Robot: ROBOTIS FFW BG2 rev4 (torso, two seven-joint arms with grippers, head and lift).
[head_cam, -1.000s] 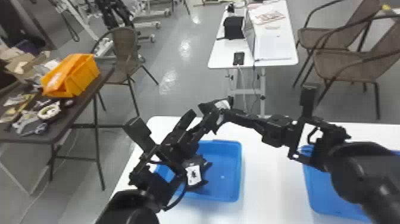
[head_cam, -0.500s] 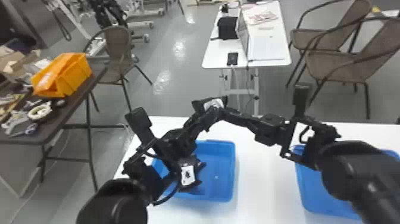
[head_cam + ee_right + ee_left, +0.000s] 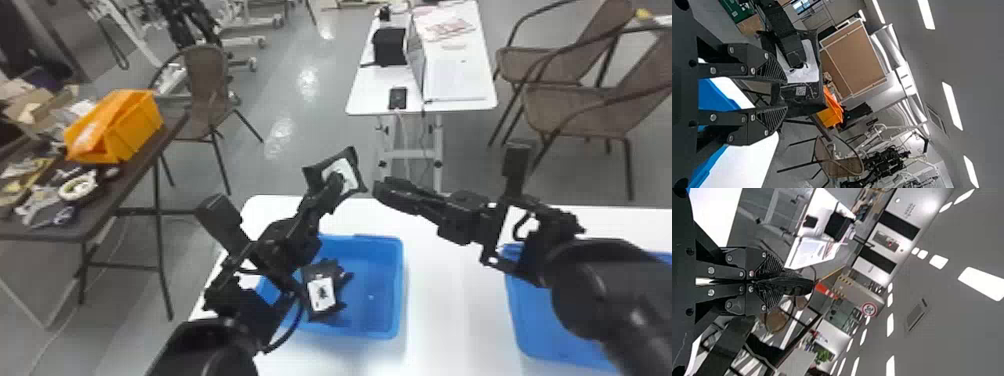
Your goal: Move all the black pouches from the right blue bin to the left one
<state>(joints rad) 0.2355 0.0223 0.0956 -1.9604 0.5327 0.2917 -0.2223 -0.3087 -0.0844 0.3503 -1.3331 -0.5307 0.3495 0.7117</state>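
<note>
The left gripper [image 3: 336,181] has its fingers clenched on a black pouch [image 3: 317,173], held up past the far side of the left bin [image 3: 372,285]. One finger lies over the pouch's white label [image 3: 351,173]; the dark print there is too small to read. The right wrist view shows a small square code [image 3: 800,91] on the pouch's black face.

The right gripper [image 3: 378,190] has its fingers parted and released, pointing left, with their tips just beside the pouch's right edge in the head view.

Nearer than the held pouch, more black pouches [image 3: 313,274] lie overlapping in the left part of the left bin, the top one with a white label [image 3: 321,294] bearing a dark figure. Well apart to the right, the right bin [image 3: 542,325] sits partly hidden under the right arm; its contents cannot be made out. Both blue bins stand on the white table [image 3: 450,320].

Farther left, an orange bin [image 3: 137,127] rests on a dark table [image 3: 95,220] beside loose items.
</note>
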